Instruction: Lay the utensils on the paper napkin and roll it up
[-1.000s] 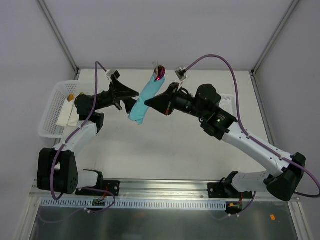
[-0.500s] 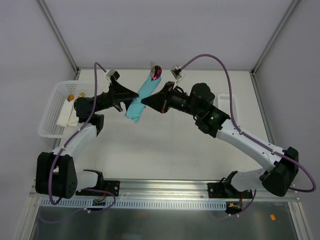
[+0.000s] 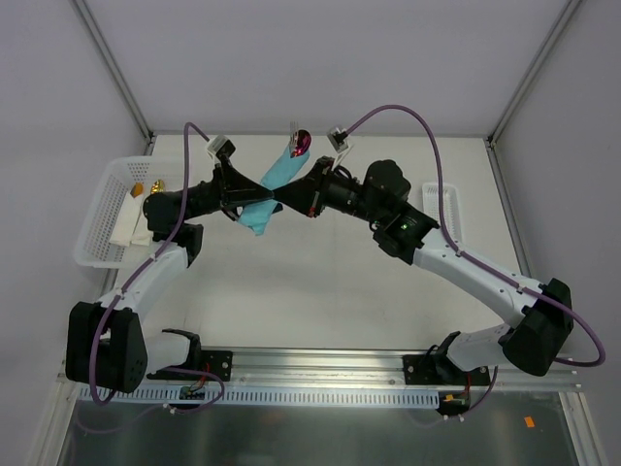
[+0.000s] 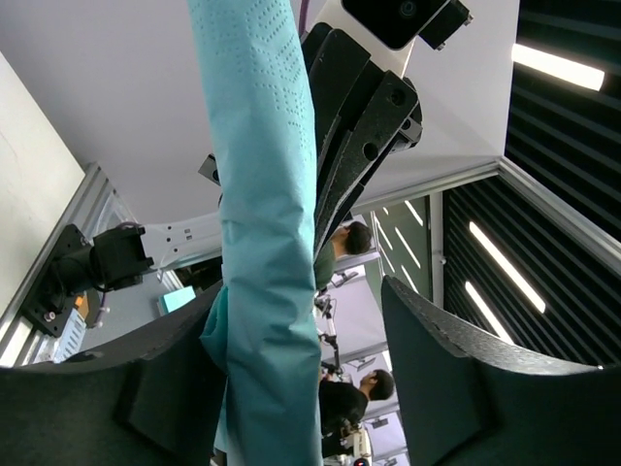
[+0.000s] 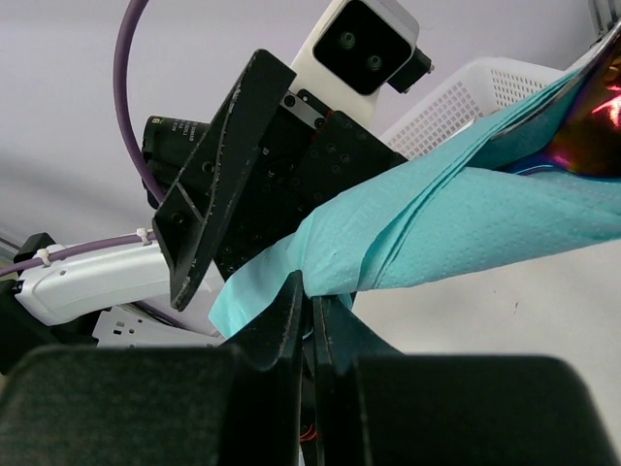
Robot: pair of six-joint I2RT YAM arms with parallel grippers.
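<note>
Teal paper napkin point(image 3: 277, 175), rolled into a narrow tube with the purplish-pink utensils point(image 3: 302, 144) poking from its far end, hung in the air over the table point(image 3: 320, 291) near its far edge, between the two arms. The right gripper point(image 3: 281, 197) was clamped on the roll's lower part, fingers pressed tight into the paper. The left gripper point(image 3: 262, 184) stood with jaws apart around it, one finger point(image 4: 165, 388) close against the roll and the other clear of it.
</note>
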